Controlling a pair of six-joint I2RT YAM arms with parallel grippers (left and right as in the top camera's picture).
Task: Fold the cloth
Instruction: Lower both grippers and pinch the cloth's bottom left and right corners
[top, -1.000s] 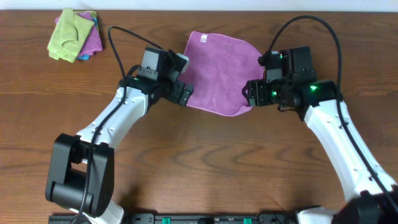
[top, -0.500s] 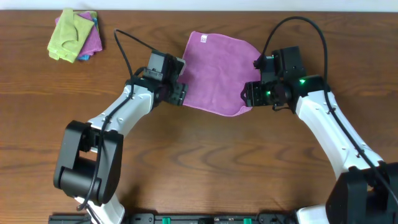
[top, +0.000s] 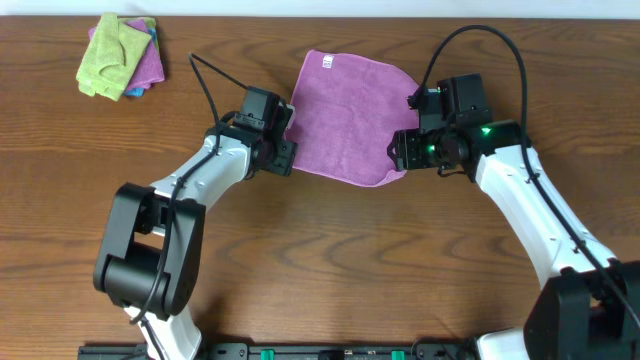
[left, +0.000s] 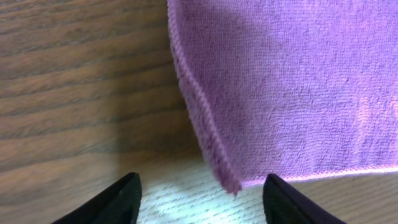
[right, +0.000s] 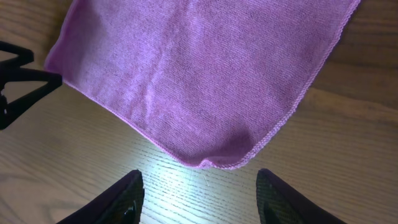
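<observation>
Tabletop (top: 320, 260) holds cloth (top: 350, 115) (tag (top: 327, 62) only overhead); left hand (left: 200, 190) and right hand (right: 199, 183) gape empty.

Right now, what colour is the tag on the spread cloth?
White tag; overhead view shows it best.

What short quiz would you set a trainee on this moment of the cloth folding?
1. True or false: the cloth lies spread on the table, not yet folded.
2. Where is the cloth's white tag? A: near the edge at the top of the overhead view. B: at a corner nearest the arms' bases. C: in the middle of the cloth.
3. Is the left gripper or the right gripper shut on the cloth?

Key
1. True.
2. A.
3. Neither: both are open, each at a near corner of the cloth.
</observation>
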